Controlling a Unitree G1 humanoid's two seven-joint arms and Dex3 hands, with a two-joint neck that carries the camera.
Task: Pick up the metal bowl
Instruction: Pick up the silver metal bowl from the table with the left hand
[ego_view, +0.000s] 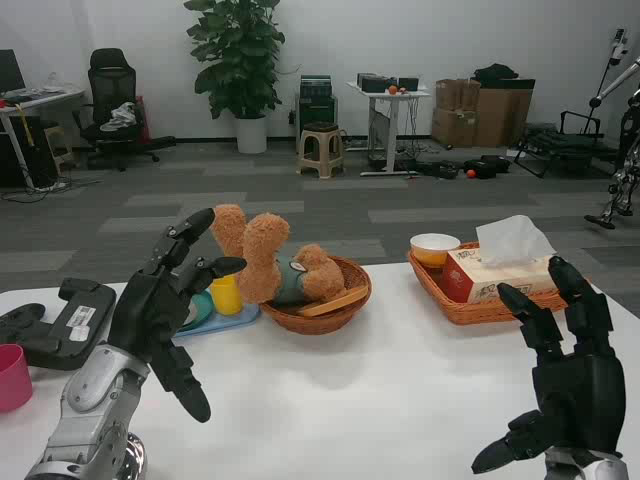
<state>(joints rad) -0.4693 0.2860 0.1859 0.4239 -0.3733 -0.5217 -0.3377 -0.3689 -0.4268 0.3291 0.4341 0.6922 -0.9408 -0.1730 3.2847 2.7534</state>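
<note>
Two wicker baskets sit on the white tabletop (380, 400): a round basket (330, 305) at 12 o'clock holding one teddy bear (265, 255), and a rectangular basket (470, 305) at 2 o'clock with one tissue box (495, 275) and one small bowl (435, 247). One pink cup (12, 375) stands at 9. The metal bowl (133, 458) shows only as a shiny rim at 7, under the left forearm. The left hand (165, 300) and right hand (565, 370) hover with fingers spread, empty. Behind, grey carpet, one potted plant (240, 50), and one stool (322, 150).

Two baskets (318, 318) (470, 305), two cups (226, 295) (12, 376), two bowls (435, 247)
</note>
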